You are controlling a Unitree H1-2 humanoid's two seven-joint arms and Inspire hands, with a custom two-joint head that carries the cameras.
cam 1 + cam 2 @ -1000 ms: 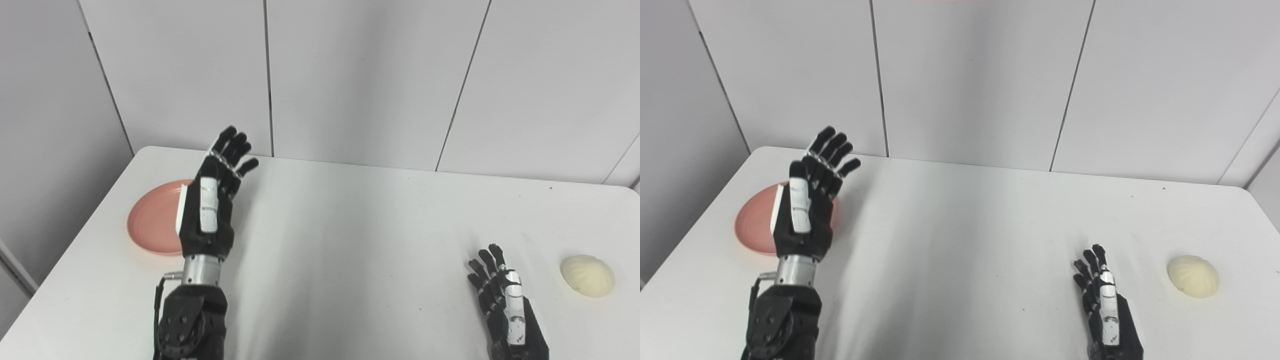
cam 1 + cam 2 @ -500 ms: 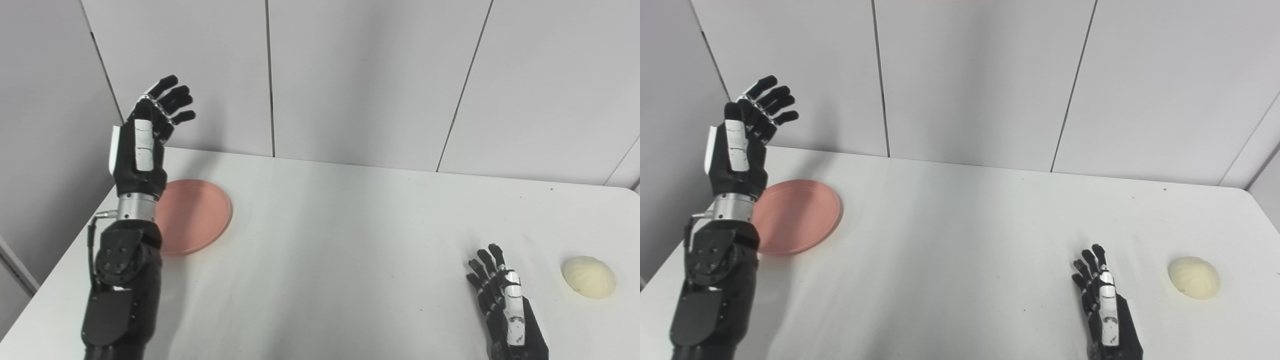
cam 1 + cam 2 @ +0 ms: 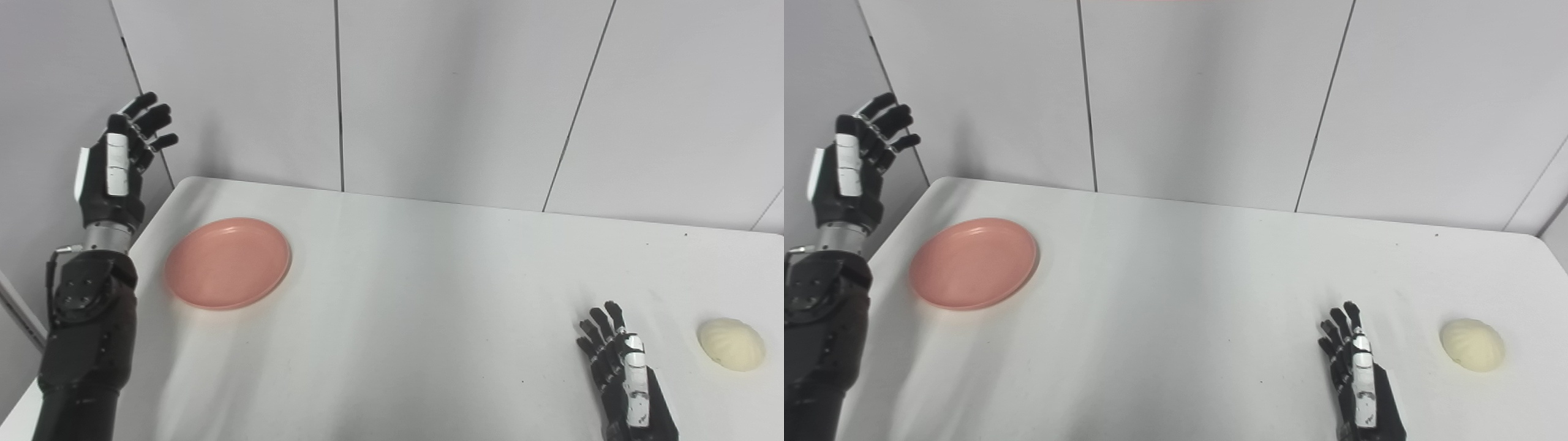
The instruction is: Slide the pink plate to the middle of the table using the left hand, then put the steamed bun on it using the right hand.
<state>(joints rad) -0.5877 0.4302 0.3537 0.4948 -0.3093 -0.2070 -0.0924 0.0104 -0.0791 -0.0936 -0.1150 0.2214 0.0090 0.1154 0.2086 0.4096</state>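
- Left hand [image 3: 116, 174] is hanging raised in the air past the table's left edge, fingers pointing up and slightly spread, gripping nothing. Its arm is rising steeply from the bottom left corner.
- Left hand is touching neither the plate nor the table; it is sitting up and to the left of the plate, set against the grey wall panel [image 3: 55, 92].
- Pink plate [image 3: 228, 262] is lying flat on the white table [image 3: 416, 294], in the left part, near the left edge and toward the back. Its dish is showing bare. It is well off the middle of the table.
- Steamed bun [image 3: 731, 343] is resting on the table at the far right, toward the front, pale cream with a pleated dome. It is well apart from the plate, with a wide stretch of bare tabletop between them.
- Right hand [image 3: 1356, 373] is sitting low over the table near the bottom edge, fingers stretched forward and a little apart, gripping nothing. Whether the palm is resting on the surface cannot be told.
- Right hand is positioned to the left of the bun, near it but with a clear gap; no contact.
- Wall panels behind the table are showing dark vertical seams.
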